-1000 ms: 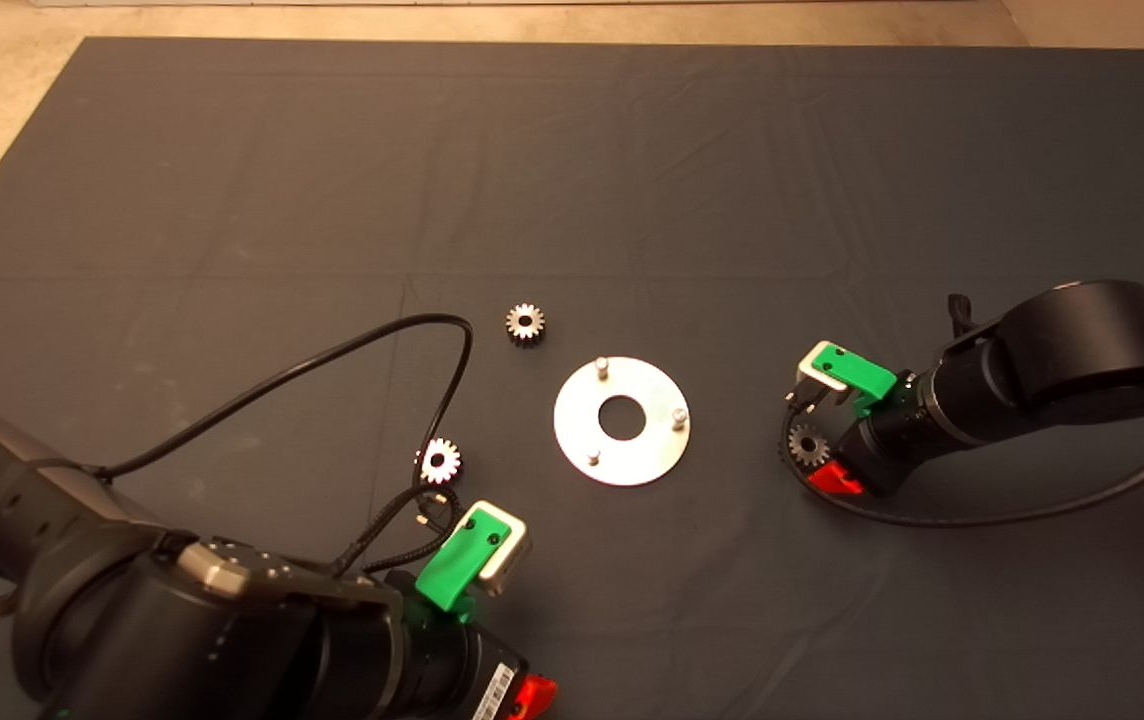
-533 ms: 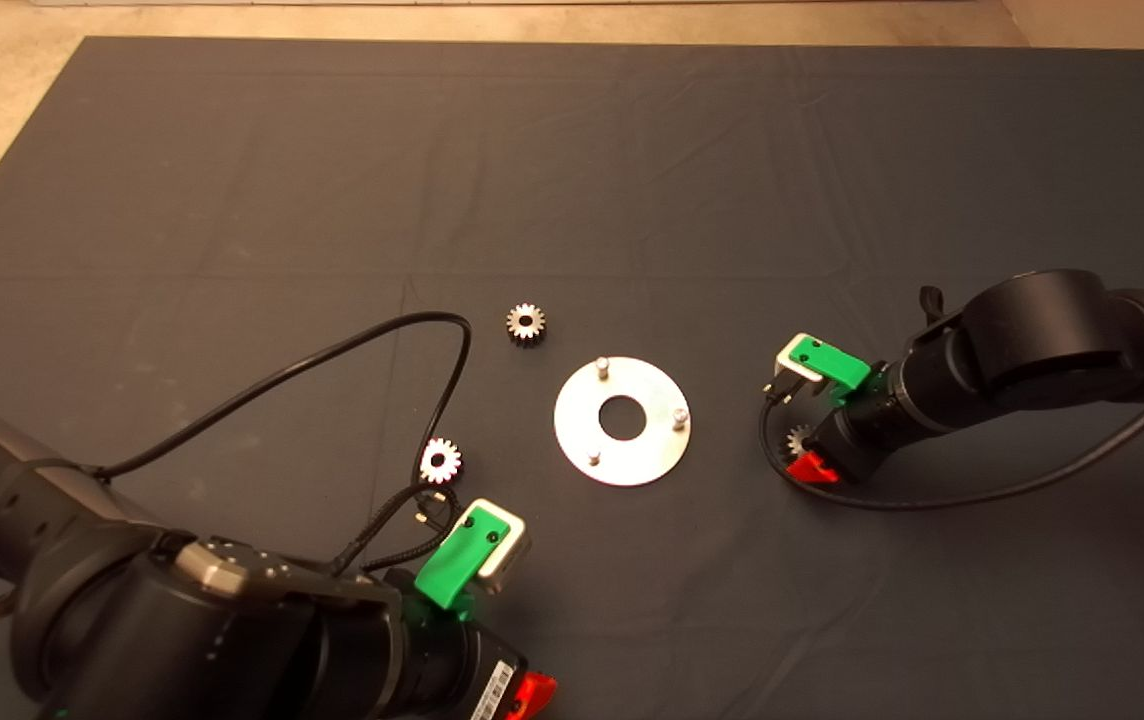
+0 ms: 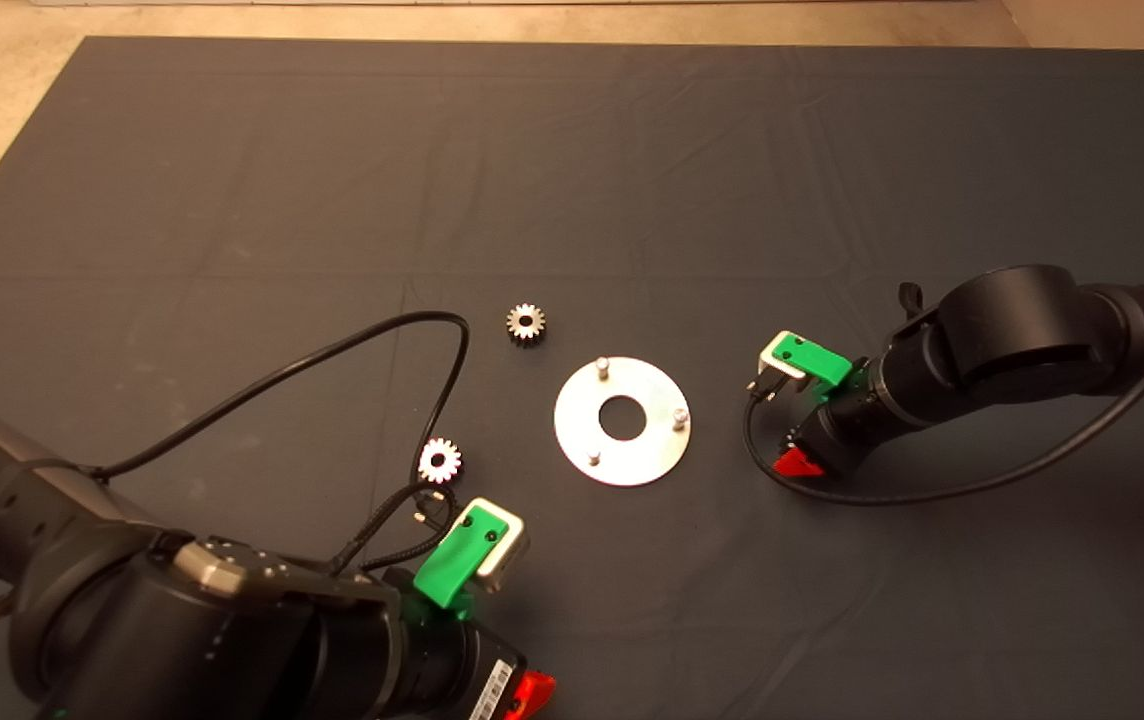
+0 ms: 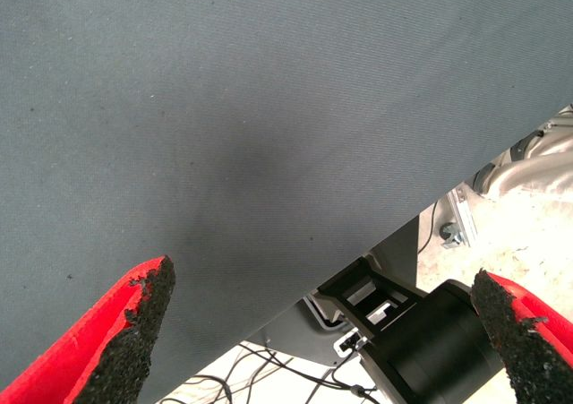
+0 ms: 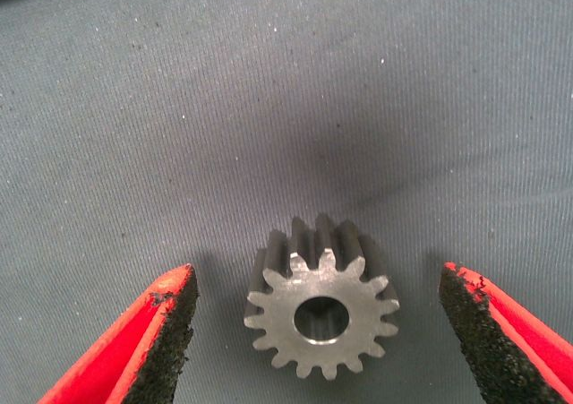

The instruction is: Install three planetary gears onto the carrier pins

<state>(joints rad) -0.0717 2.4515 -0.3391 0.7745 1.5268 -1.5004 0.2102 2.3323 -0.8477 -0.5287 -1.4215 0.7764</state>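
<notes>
Flat on the desk (image 3: 232, 150) lay a gear (image 5: 320, 322), centred between the spread fingers (image 5: 148, 341) of the right gripper (image 5: 318, 332), seemingly untouched; the left gripper (image 4: 322, 332) waited released at the desk's near edge.

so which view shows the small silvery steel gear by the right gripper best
The right wrist view: the small silvery steel gear lies flat on the mat between the open right gripper fingers, untouched. The head view hides it under that gripper; the left wrist view misses it.

Third gear (image 5: 320, 320) behind right gripper (image 3: 800, 440)
</notes>
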